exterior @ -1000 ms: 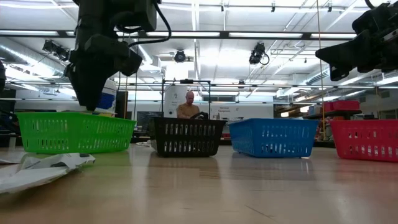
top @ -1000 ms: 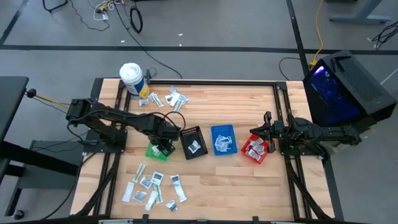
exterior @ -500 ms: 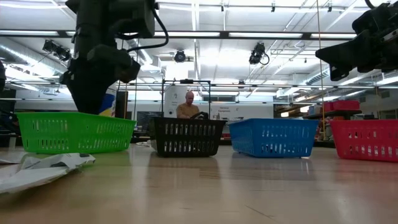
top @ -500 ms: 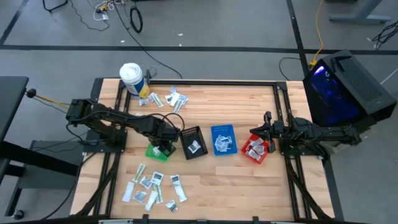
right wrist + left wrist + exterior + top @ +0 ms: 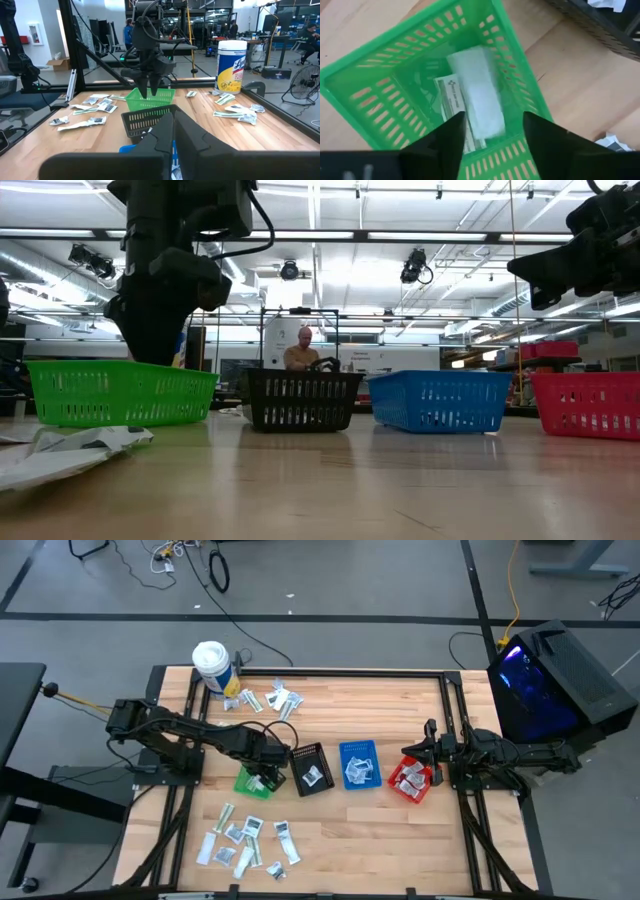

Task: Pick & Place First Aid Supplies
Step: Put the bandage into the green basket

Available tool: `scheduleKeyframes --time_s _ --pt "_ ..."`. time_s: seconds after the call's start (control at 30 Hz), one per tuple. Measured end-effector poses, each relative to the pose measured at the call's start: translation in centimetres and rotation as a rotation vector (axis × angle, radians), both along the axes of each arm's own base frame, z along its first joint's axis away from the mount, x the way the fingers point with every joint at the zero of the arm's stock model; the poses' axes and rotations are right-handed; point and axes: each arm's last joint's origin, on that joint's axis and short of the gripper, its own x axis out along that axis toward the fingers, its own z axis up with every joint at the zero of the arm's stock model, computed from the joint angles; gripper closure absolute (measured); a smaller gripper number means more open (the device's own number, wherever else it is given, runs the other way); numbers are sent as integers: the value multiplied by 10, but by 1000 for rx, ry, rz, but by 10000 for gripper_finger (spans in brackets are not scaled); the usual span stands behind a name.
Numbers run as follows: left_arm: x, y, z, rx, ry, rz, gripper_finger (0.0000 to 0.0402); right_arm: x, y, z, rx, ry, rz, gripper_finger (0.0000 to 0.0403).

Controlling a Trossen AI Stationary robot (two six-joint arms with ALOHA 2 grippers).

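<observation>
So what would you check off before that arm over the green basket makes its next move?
1. Left end effector open: ok, fingers apart.
2. White packet released: ok, it lies inside the green basket, not between the fingers.
3. Basket upright on the table: ok.
4. More packets to fetch: ok, loose packets lie at the table's near edge.
5. Right end effector out of the way: ok, parked by the red basket, shut.
6. Anything stuck to the fingers: cannot tell.

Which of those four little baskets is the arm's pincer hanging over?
The green basket, at the left end of the row; the left pincer hangs above it.
</observation>
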Motion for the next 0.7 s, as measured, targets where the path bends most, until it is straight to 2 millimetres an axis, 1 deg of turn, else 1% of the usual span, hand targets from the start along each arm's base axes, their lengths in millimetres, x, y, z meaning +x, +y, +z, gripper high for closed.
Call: scheduleKeyframes --time_s 0.13,0.2,0.27,0.37,0.47,0.7 --pt "0 1 0 -30 1 -45 144 0 0 0 0 0 0 380" --pt "0 3 0 -60 4 -63 130 0 0 0 0 0 0 380" --pt "-2 6 6 -74 -2 -73 123 0 0 0 0 0 0 380" --pt "-1 14 17 -67 -34 -75 121 0 0 0 0 0 0 380" --pt "-2 23 33 -38 -67 -71 125 0 0 0 0 -1 1 380" --pt "-7 50 65 57 -165 -94 135 0 0 0 0 0 0 380"
